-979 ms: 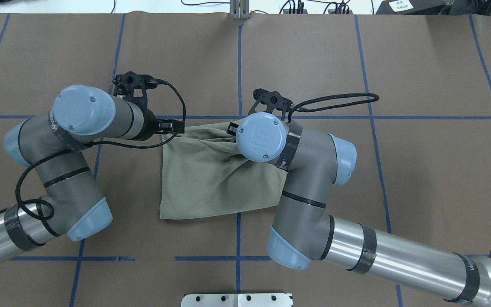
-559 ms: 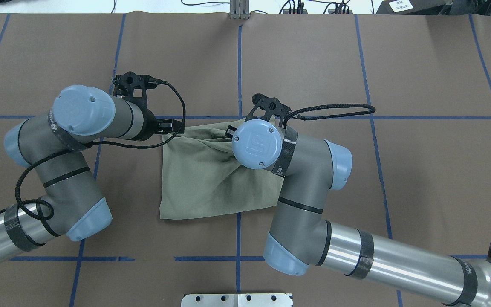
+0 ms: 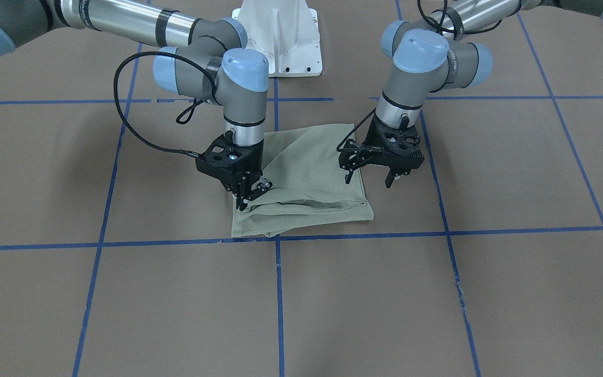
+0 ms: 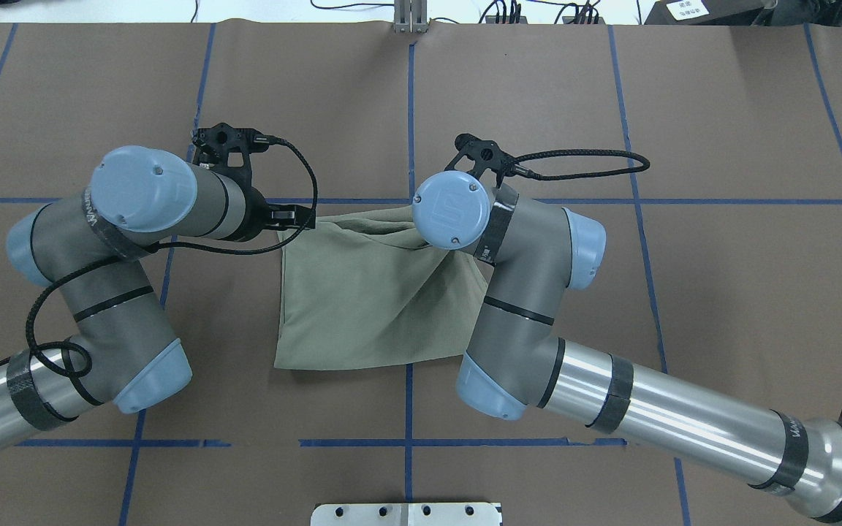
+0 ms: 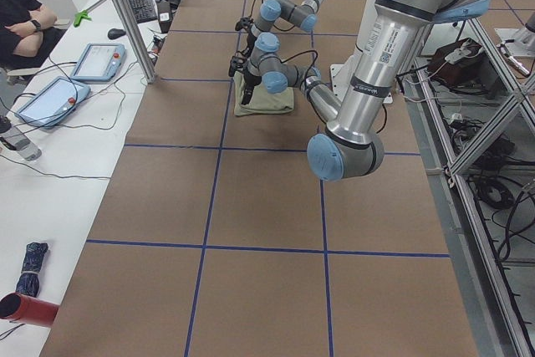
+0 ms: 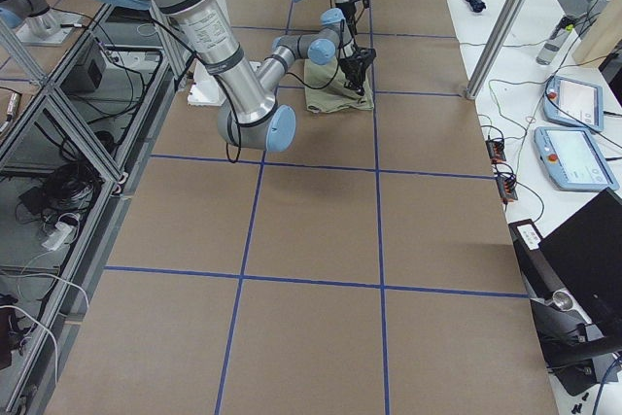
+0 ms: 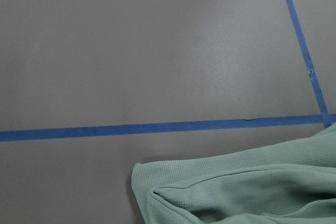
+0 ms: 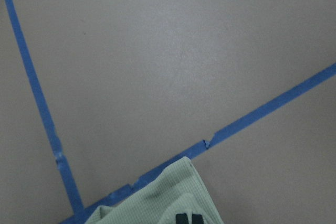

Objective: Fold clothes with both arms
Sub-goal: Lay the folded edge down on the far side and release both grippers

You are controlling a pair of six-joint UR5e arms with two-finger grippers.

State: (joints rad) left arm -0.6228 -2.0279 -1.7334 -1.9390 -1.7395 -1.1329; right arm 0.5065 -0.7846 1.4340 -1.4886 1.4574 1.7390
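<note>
The olive-green shirt lies folded into a rough square at the middle of the brown table, and also shows in the front view. My right gripper is shut on a bunched fold at the shirt's far corner, lifting it slightly. In the overhead view that gripper is hidden under the right arm's wrist. My left gripper hangs open just above the shirt's other far corner, one finger over cloth, one over the table. Each wrist view shows only a shirt corner.
Blue tape lines divide the brown table cover into squares. The white pedestal base stands at the robot's side. Beyond the table's far edge are tablets, cables and a seated person.
My right arm has moved away from the robot, dragging the gripped fold toward the shirt's far edge and stretching the cloth. The left arm has stayed still.
</note>
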